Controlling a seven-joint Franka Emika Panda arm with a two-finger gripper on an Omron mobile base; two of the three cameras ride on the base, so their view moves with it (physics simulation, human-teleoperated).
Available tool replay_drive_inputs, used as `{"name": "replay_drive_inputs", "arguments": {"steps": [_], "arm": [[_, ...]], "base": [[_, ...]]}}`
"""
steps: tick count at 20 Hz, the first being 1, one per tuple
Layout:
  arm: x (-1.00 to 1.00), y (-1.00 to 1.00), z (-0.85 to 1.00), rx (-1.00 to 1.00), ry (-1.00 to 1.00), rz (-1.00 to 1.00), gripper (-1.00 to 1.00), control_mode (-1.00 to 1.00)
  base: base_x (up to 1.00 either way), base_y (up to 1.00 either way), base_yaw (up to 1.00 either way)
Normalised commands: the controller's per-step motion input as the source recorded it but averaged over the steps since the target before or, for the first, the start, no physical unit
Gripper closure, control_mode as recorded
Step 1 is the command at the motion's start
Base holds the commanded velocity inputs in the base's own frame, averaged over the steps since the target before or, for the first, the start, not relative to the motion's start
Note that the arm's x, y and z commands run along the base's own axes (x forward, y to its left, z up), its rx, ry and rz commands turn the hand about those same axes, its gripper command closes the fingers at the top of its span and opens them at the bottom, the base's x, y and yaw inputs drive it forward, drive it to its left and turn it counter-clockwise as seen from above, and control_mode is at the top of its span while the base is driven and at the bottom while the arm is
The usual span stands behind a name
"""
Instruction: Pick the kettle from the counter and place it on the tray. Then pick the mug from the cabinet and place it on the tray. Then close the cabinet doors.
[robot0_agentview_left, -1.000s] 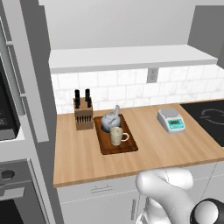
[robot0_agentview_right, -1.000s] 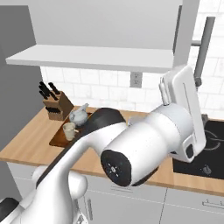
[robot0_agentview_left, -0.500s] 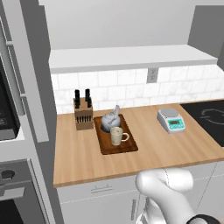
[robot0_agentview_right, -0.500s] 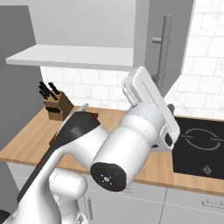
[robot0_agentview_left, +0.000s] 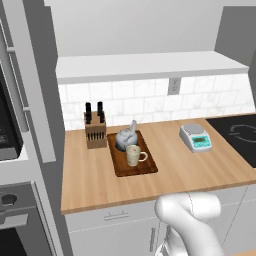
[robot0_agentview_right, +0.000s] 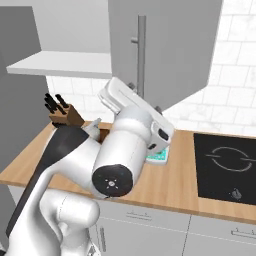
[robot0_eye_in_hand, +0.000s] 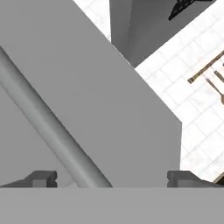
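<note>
The grey kettle (robot0_agentview_left: 124, 138) and the cream mug (robot0_agentview_left: 133, 155) both stand on the dark-brown tray (robot0_agentview_left: 121, 167) on the counter (robot0_agentview_left: 175, 172). My gripper (robot0_eye_in_hand: 111, 181) is open, its fingers (robot0_eye_in_hand: 41, 178) spread wide against a light-grey cabinet door (robot0_eye_in_hand: 109, 109). The door's silver bar handle (robot0_eye_in_hand: 52, 131) runs diagonally between them, close to the left finger. From the right base, that door (robot0_agentview_right: 170, 45) with its handle (robot0_agentview_right: 141, 55) hangs partly swung above the counter, and the arm's white hand (robot0_agentview_right: 127, 100) reaches up to its lower edge. The cabinet's pale shelf (robot0_agentview_left: 150, 65) is bare.
A knife block (robot0_agentview_left: 95, 131) stands left of the tray and a small scale (robot0_agentview_left: 196, 138) to its right. A black cooktop (robot0_agentview_right: 225, 167) lies at the counter's right end. The tall grey oven column (robot0_agentview_left: 15, 125) fills the left side.
In the right base view the door has swung leftward, and the arm's hand has moved left with it. Kettle, mug and tray are unmoved.
</note>
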Motion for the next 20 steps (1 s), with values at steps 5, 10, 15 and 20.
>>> {"name": "replay_drive_inputs", "arguments": {"steps": [5,10,15,20], "arm": [[0.61,0.76,-0.29,-0.37,0.15,0.15,-1.0,-1.0],[0.64,0.71,-0.26,-0.34,0.14,0.17,-1.0,-1.0],[0.8,0.51,-0.11,-0.25,0.05,0.19,-1.0,-1.0],[0.93,0.34,-0.18,-0.21,0.05,0.19,-1.0,-1.0]], "base": [[0.0,0.0,0.0],[0.0,0.0,0.0],[0.0,0.0,0.0],[0.0,0.0,0.0]]}}
